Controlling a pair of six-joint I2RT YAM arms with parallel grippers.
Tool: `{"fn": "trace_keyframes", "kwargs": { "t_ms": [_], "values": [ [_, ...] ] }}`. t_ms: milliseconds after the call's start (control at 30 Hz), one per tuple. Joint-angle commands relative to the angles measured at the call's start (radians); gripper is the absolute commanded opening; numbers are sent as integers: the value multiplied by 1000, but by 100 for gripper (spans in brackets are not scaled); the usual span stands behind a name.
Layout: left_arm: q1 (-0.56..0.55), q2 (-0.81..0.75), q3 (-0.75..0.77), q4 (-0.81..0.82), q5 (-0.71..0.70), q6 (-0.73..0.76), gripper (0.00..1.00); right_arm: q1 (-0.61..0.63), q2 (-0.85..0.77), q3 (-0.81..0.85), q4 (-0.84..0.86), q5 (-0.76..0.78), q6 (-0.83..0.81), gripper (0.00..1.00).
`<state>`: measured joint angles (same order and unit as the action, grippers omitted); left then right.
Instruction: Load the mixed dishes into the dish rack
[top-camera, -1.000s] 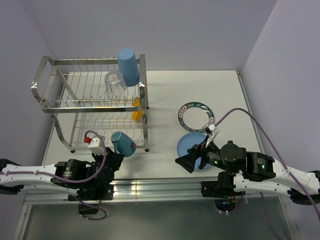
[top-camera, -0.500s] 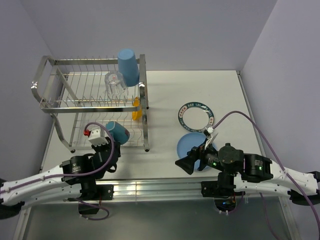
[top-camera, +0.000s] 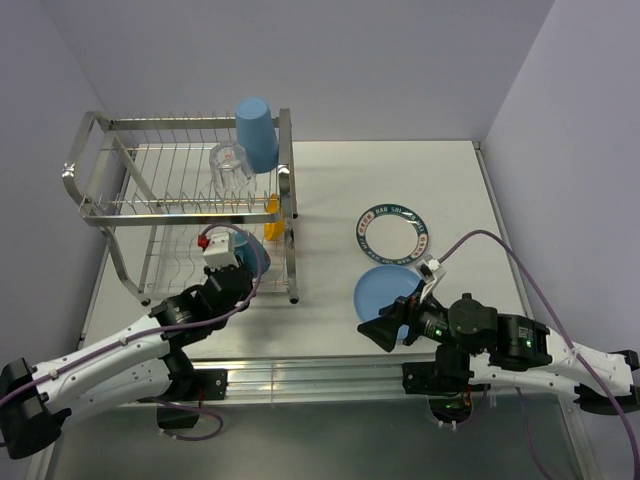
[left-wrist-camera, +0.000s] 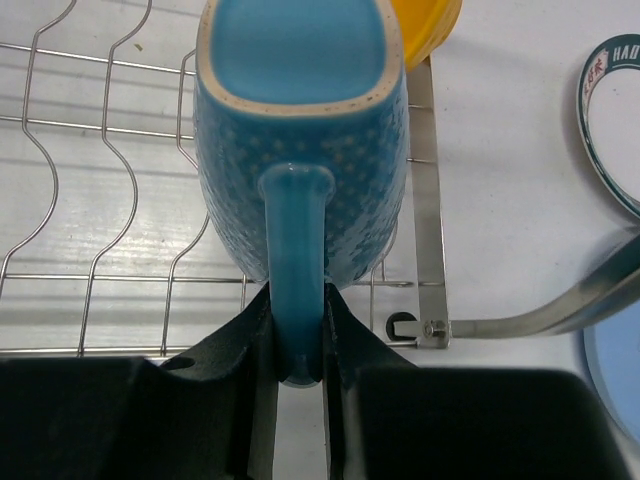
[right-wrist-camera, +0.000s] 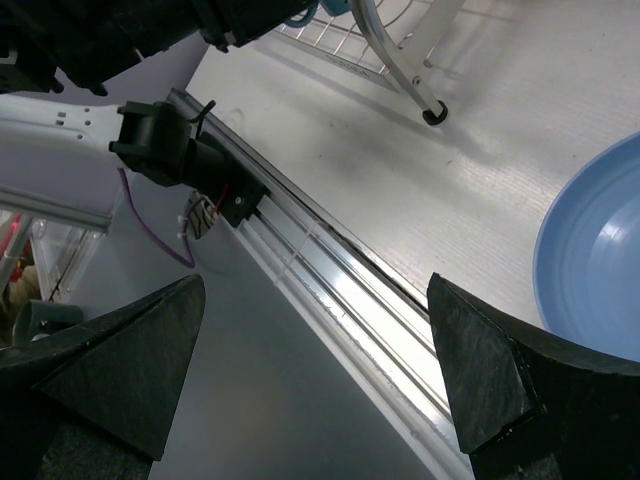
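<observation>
Left gripper (left-wrist-camera: 298, 335) — clenched on the handle of the light blue mug (left-wrist-camera: 300, 150), fingers pinching it from both sides. Holds the mug over the lower tier of the dish rack (top-camera: 180, 122), near its right end, just beside the small yellow-orange bowl (left-wrist-camera: 428, 18); contact with the wires impossible to judge. Looks like the placing step. To do it well: lower slowly, settle the mug between wires to stop any rocking, and keep clear of the bowl and the corner post. Then loosen the fingers and back straight off along the handle — no sideways tug. At the top tier: clear glass (top-camera: 229, 167) and blue tumbler (top-camera: 257, 133). Farther right, on the table: white plate with dark patterned rim (top-camera: 392, 233) and large plain blue plate (top-camera: 383, 292), not yet loaded. Right gripper (right-wrist-camera: 315, 360): spread wide, gripping nothing, near the blue plate.
</observation>
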<state>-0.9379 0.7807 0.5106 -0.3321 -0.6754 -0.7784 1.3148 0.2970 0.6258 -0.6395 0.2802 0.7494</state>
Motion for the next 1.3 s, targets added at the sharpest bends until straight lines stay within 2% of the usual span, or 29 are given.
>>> {"fn": "trace_keyframes", "kwargs": {
  "t_ms": [0,267,567,667,700,767,867,900,967,1033,1067,1133,1167,1200,1233,1267],
  "values": [
    [20,22,5,151,-1,45,0,-3,-35,-17,1,19,37,100],
    [28,133,-32,202,-3,50,0,-3,-36,-55,-8,50,105,100],
    [28,180,-43,211,-4,19,0,-3,-2,-97,-11,154,237,100],
    [28,166,-50,199,-6,-8,22,-5,7,-90,-17,209,294,100],
    [28,161,-55,197,-4,-15,39,-3,10,-87,-20,226,332,100],
    [28,146,-72,196,5,-41,55,-5,27,-75,-26,281,381,100],
    [28,141,-86,205,25,-55,63,-49,109,-17,-55,327,395,100],
    [28,146,-86,203,28,-56,65,-78,135,0,-54,306,362,100],
    [28,161,-81,202,34,-59,69,-227,226,50,-30,239,297,100],
    [27,164,-81,199,39,-65,73,-348,290,63,12,104,185,100],
    [27,158,-84,200,43,-68,75,-474,310,72,47,62,118,100],
    [27,147,-95,200,48,-79,76,-610,371,86,58,-30,59,100],
    [27,129,-99,200,51,-81,77,-741,392,92,69,-54,6,100],
    [27,117,-104,196,54,-87,77,-806,410,91,80,-82,-16,100],
    [27,91,-110,189,56,-90,77,-874,448,84,118,-181,-34,100],
    [27,77,-112,183,57,-93,77,-1005,468,66,136,-240,-63,100]
  ]
}}
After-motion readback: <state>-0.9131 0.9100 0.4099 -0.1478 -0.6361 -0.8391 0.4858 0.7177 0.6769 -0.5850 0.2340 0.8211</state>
